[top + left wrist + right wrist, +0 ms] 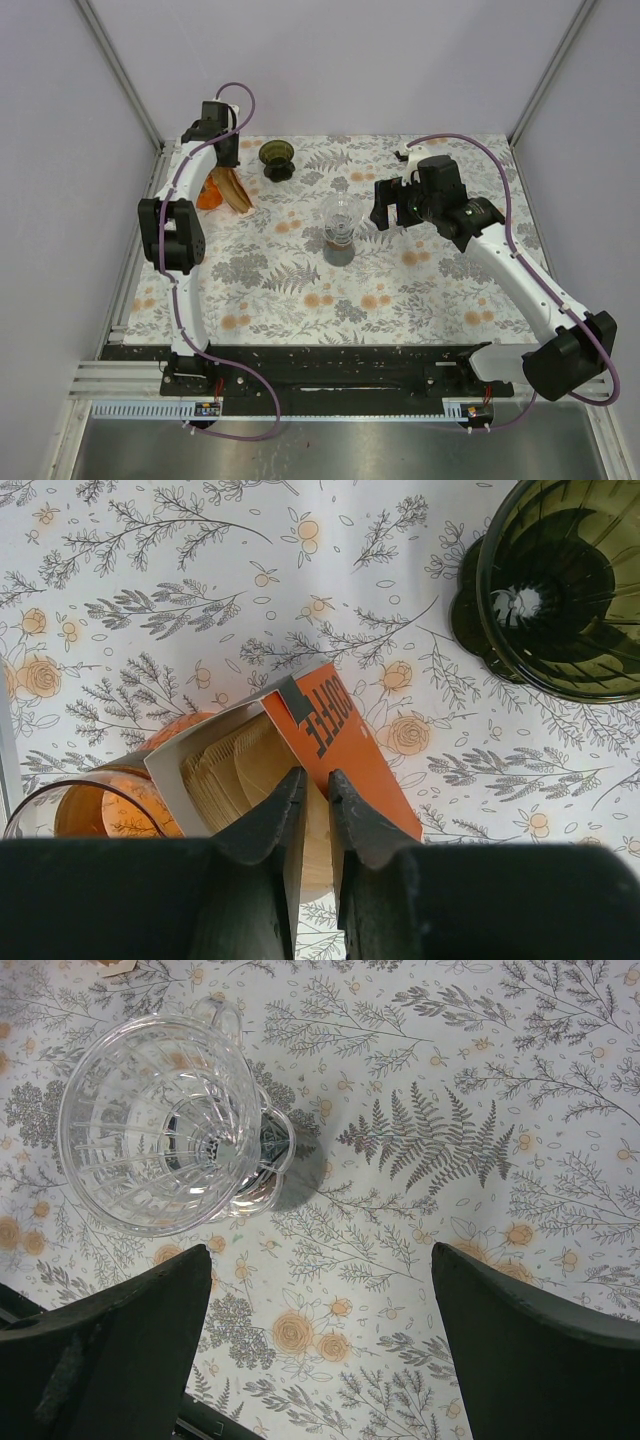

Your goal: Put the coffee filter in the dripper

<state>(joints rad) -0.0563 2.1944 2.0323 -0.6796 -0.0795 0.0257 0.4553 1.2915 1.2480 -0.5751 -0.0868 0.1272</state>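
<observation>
Black fingers of the left gripper (314,780) fill the bottom of the left wrist view. They are drawn almost together by a stack of tan coffee filters (270,765), with none pinched between them yet. That stack is standing in an opened orange filter box (335,730) near the far left corner of the worktop (420,290). The green dripper (590,650) stands upright on the worktop near the far edge, just to the right of the box, with nothing in its cone.

The step in hand looks like drawing one filter out. A slow, straight pull away from the box should let the neighbouring sheets fall back. It is worth checking that only one comes free before carrying it. After that it should be centred over the dripper's hole, lowered point first, and released only once the paper rests against the ribbed wall.

The right gripper (322,1255) hangs with its jaws spread wide and holds nothing. It is to the right of a clear glass dripper (150,1130) near the middle of the worktop, well apart from the box.

By count there are two arms, one filter box, one green dripper and one clear dripper. One orange translucent cup (80,815) sits against the box. The filters in the stack are too many to count.
</observation>
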